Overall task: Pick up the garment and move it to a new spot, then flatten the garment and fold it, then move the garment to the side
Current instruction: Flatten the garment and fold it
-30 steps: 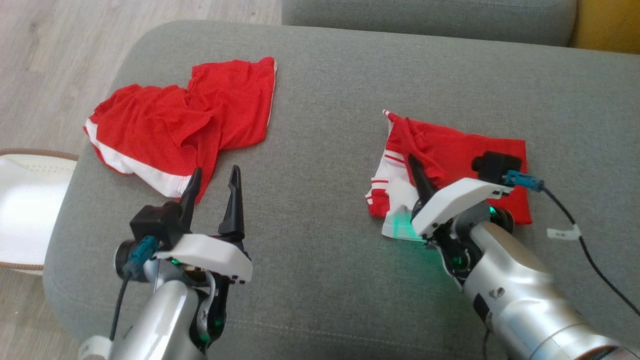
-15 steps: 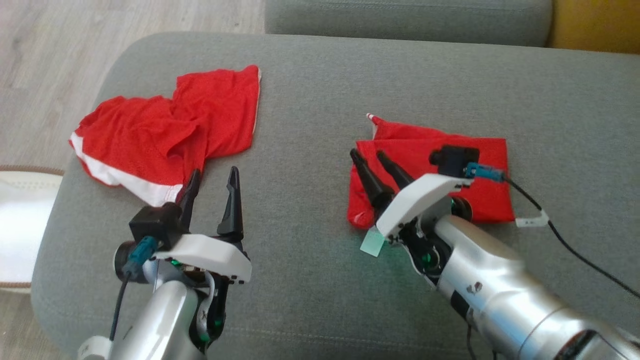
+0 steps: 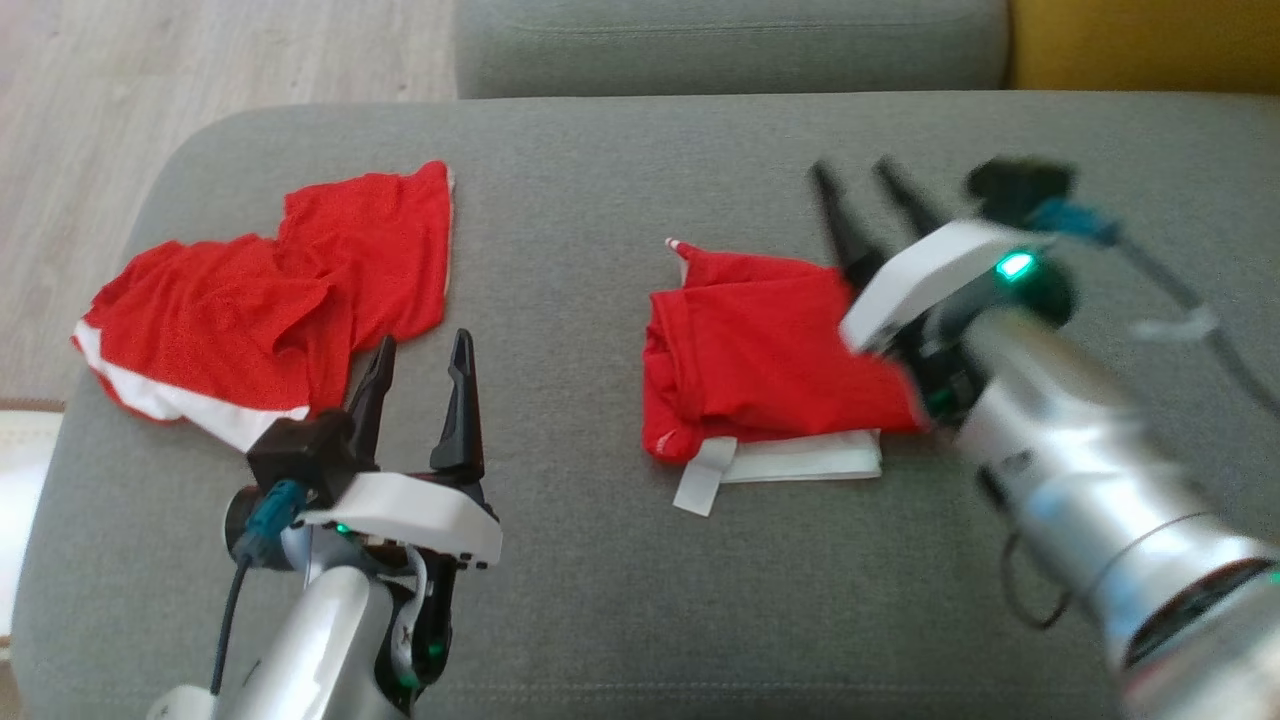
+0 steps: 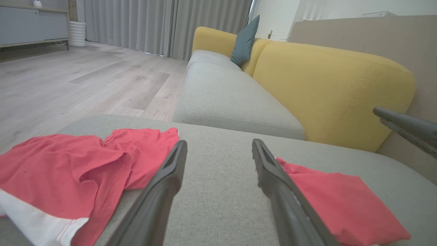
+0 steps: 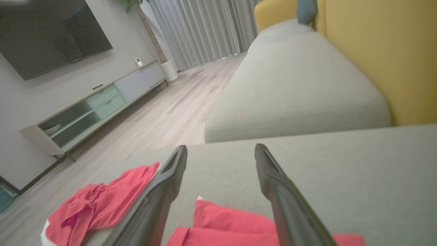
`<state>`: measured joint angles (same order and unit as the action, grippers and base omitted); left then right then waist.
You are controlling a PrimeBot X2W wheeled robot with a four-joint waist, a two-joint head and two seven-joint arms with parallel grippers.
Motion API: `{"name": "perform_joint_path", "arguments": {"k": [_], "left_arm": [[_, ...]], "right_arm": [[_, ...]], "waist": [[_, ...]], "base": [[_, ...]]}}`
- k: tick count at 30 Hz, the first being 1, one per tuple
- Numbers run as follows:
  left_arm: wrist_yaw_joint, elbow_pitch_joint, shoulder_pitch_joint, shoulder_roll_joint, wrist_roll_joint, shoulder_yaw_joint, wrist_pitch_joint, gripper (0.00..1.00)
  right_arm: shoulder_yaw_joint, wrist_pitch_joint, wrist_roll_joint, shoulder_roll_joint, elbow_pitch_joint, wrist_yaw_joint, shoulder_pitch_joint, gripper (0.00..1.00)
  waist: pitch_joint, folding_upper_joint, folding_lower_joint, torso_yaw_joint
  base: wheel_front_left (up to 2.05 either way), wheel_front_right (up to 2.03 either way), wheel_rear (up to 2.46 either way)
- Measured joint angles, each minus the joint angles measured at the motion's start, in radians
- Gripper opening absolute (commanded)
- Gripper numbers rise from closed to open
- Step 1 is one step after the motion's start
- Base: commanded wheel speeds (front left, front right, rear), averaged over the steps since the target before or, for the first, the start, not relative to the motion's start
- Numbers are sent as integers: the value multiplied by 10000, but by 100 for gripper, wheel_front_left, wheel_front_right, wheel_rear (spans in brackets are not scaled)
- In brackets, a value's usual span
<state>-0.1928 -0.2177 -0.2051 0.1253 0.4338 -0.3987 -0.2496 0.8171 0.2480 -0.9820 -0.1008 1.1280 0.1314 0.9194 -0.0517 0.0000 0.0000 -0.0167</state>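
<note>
Surface: grey ottoman (image 3: pixel 600 560), wooden floor (image 3: pixel 150 80) to one side, yellow sofa back (image 4: pixel 327 89) beyond.
Left pincer (image 3: pixel 424 348): spread wide, empty, low over the ottoman.
Right pincer (image 3: pixel 860 188): spread wide, empty, blurred, tips pointing past the folded garment's far edge.
Folded red garment (image 3: pixel 770 350): flat on the ottoman, just left of the right pincer's wrist, white layer showing along the near edge.
Crumpled red garment (image 3: pixel 270 300): left of the left pincer, white-trimmed corner close to its left finger.

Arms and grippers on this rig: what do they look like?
Both arms: silver forearms, white wrist shells, black camera blocks with teal plugs and black cables. On left gripper and right gripper: two long dark fingers each. The right shell shows a green light.
</note>
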Motion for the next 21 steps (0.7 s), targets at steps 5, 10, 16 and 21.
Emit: {"name": "perform_joint_path", "arguments": {"k": [5,10,16,21], "left_arm": [[82,213,1,-46,-40,75,0,100],[238,399,27,-148,-148,180,0,100],[548,849,391,-351,-604,360,-31,100],[792,1202,738,-481,-1072,660,-44,100]], "right_arm": [[-2075,2,2428,-1124,-1083,0,-349,100],[-4270,29,4460,-1425,-2573,0,-1870,100],[-7262,29,7233,-504,-5302,0,-5062,100],[-8330,29,8353,370,-6928,0,-6799,100]], "waist": [[35,0,0,249],[68,0,0,400],[88,0,0,542],[83,0,0,629]], "base": [[0,0,0],[0,0,0],[0,0,0],[0,0,0]]}}
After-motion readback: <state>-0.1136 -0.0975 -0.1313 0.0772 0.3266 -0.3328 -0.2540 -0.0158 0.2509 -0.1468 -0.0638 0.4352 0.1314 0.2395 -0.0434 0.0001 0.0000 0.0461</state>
